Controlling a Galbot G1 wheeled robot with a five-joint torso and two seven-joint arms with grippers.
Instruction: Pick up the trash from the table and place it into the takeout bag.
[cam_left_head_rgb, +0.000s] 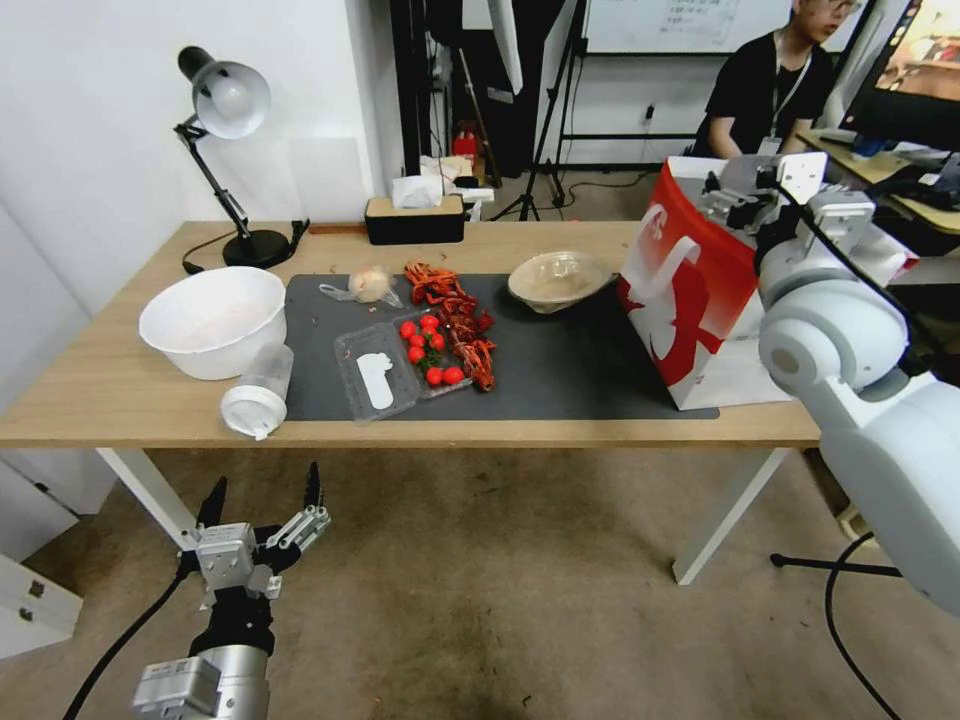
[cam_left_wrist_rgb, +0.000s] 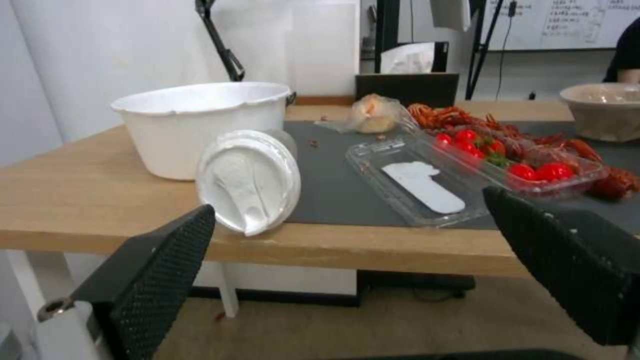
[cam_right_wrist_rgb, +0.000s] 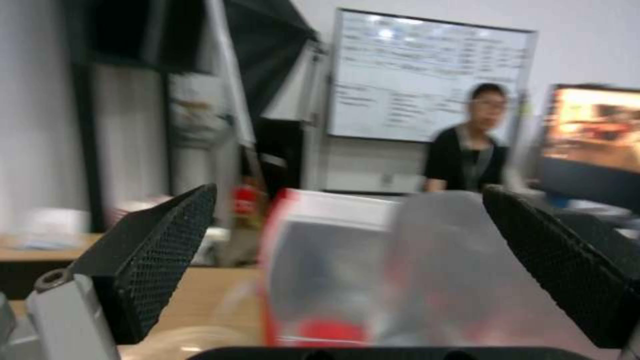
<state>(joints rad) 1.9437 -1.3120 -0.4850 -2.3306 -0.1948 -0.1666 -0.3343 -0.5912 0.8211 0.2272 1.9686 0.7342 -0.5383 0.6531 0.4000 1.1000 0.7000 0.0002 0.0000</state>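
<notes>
On the table (cam_left_head_rgb: 100, 395), a clear white-lidded cup (cam_left_head_rgb: 256, 392) lies on its side at the front left, its lid (cam_left_wrist_rgb: 248, 180) facing my left gripper. A small clear food bag (cam_left_head_rgb: 368, 285) and a beige shallow bowl (cam_left_head_rgb: 558, 278) rest on the dark mat (cam_left_head_rgb: 570, 375). The red-and-white takeout bag (cam_left_head_rgb: 690, 300) stands at the table's right end. My left gripper (cam_left_head_rgb: 265, 498) is open a little above table height, in front of the cup and apart from it. My right gripper (cam_left_head_rgb: 730, 195) is open above the bag's mouth (cam_right_wrist_rgb: 333, 240), which looks blurred.
A large white bowl (cam_left_head_rgb: 213, 320) stands behind the cup. An open clear clamshell (cam_left_head_rgb: 385, 375) with cherry tomatoes (cam_left_head_rgb: 428, 350) and red crayfish shells (cam_left_head_rgb: 455, 315) lie mid-mat. A desk lamp (cam_left_head_rgb: 230, 110) and a tissue box (cam_left_head_rgb: 414, 215) stand along the back edge.
</notes>
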